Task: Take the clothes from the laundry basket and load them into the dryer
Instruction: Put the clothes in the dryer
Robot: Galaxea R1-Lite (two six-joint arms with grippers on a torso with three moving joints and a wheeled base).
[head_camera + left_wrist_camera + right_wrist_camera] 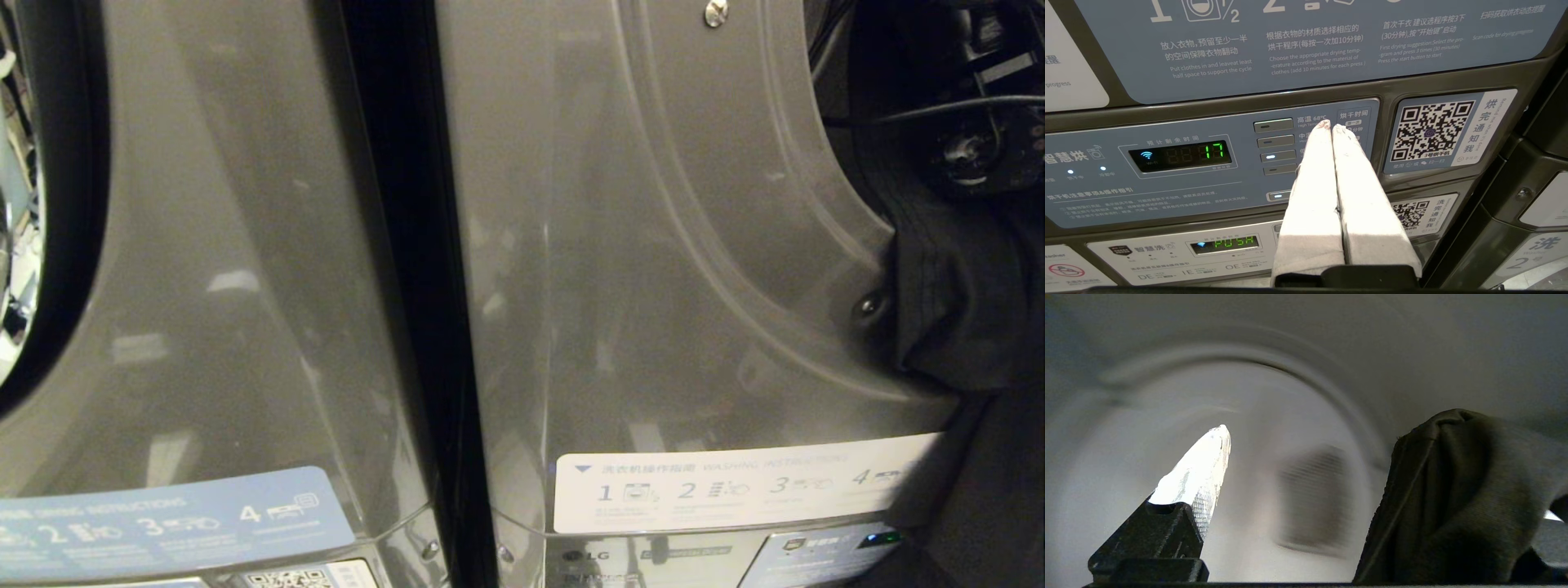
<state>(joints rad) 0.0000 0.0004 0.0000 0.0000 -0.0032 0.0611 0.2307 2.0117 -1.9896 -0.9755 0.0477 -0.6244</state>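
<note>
A dark garment [963, 310] drapes over the lip of the dryer [653, 245] opening, half-loaded, as the right end effector [1306, 490] reaches into the drum with fingers spread wide and cloth hanging over one. The left end effector [1331, 127] idles, fingers together, facing a control panel [1208, 163]. The laundry basket is out of view, so what remains cannot be judged.
</note>
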